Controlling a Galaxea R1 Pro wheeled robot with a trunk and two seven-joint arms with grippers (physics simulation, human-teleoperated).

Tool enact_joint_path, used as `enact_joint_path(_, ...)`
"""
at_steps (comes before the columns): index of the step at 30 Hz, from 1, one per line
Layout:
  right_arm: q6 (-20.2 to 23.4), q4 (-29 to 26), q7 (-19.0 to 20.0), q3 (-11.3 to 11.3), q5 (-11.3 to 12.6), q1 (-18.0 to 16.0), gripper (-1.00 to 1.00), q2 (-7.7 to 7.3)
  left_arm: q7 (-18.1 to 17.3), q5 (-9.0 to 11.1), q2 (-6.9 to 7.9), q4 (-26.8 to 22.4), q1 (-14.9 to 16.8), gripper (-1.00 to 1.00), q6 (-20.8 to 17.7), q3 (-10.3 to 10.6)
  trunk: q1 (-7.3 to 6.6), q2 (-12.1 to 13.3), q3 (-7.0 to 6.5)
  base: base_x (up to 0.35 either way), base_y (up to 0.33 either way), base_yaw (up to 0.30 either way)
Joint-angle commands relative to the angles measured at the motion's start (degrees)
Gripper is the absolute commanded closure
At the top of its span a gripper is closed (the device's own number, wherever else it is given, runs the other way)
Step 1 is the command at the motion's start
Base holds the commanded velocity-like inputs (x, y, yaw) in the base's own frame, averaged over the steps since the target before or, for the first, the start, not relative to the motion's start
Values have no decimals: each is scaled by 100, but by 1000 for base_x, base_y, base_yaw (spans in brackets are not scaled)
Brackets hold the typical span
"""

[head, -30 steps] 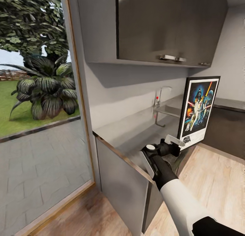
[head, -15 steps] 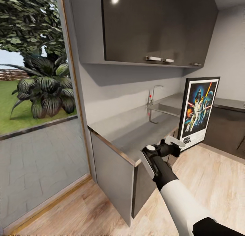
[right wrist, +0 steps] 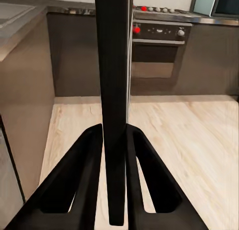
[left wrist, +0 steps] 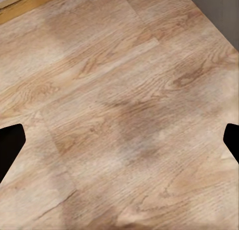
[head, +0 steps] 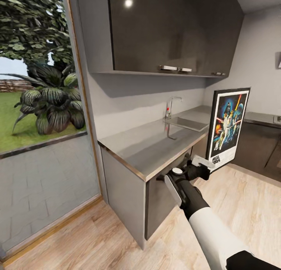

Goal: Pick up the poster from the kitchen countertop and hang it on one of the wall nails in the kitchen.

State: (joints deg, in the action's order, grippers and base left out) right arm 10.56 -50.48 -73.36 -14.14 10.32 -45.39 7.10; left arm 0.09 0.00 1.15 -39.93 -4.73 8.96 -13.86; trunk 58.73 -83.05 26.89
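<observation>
right gripper point(head: 201, 165) clamping poster point(head: 227, 126), kitchen countertop point(head: 152, 147) beside

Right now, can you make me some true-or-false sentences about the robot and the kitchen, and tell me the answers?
1. The right tool is holding the poster. True.
2. The poster lies flat on the countertop. False: it is held upright in the air, beyond the countertop's edge.
3. The sink has a tap beside it. True.
4. The left tool grips a cup. False: its fingers are apart over bare wood floor.
5. The right wrist view shows an oven behind the poster. True.
</observation>
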Motion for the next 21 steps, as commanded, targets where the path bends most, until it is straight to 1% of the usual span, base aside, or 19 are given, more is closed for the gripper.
enact_joint_path(1, 30, -5, 146, -19, 37, 76, 100, -153, 0, 0, -1, -6, -2, -100, 10, -2, 0, -3, 5, -11, -8, 0)
enact_joint_path(2, 0, -4, 194, -19, 39, 104, 100, -213, 0, 0, -1, -6, -2, -100, 10, -2, 0, -3, 5, -9, -6, 0)
enact_joint_path(4, -324, 15, 362, -19, 50, 232, 100, -418, 0, 0, -1, -6, -2, -100, 10, -2, 0, -3, 5, -4, -3, 0)
enact_joint_path(6, -535, 25, 467, -19, 50, 330, 100, -479, 0, 0, -1, -6, -2, -100, 10, -2, 0, -3, 5, -3, -2, 0)
enact_joint_path(8, -849, 34, 779, -16, 47, 598, 100, -570, 0, 0, -1, -6, -2, -100, 10, -2, 0, -3, 5, -1, -1, 0)
enact_joint_path(9, -1299, 42, 1304, 142, 50, 1095, 100, -740, 3, 0, -1, -6, -2, -100, 10, -2, 0, -3, 5, 0, 0, 0)
enact_joint_path(12, -1667, 46, 1739, 491, 56, 1579, 100, -809, 2, 0, -1, -6, -2, -100, 10, -2, 0, -3, 5, 0, 0, 0)
enact_joint_path(13, -1698, 44, 1846, 556, 58, 1673, 100, -814, 1, 0, -1, -6, -2, -100, 10, -2, 0, -3, 5, 0, 0, 0)
enact_joint_path(14, -1745, 45, 2080, 716, 75, 1863, 100, -821, 1, 0, -1, -6, -2, -100, 10, -2, 0, -3, 5, 0, 0, 0)
enact_joint_path(16, -1777, 46, 2352, 927, 114, 2050, 100, -825, 0, 0, -1, -6, -2, -100, 10, -2, 0, -3, 5, 0, 0, 0)
enact_joint_path(17, -1799, 47, 2659, 1158, 162, 2224, 100, -828, 0, 0, -1, -6, -2, -100, 10, -2, 0, -3, 5, 0, 0, 0)
enact_joint_path(19, -1815, 49, 3008, 1388, 204, 2391, 100, -830, -3, 0, -1, -6, -2, -100, 10, -2, 0, -3, 5, 0, 0, 0)
enact_joint_path(20, -1881, 81, 3564, 1699, 236, 2608, 100, -832, -6, 0, -1, -6, -2, -100, 10, -2, 0, -3, 5, 0, 0, 0)
enact_joint_path(21, -1920, 107, 3745, 1793, 242, 2676, 100, -832, -7, 0, -1, -6, -2, -100, 10, -2, 0, -3, 5, 0, 0, 0)
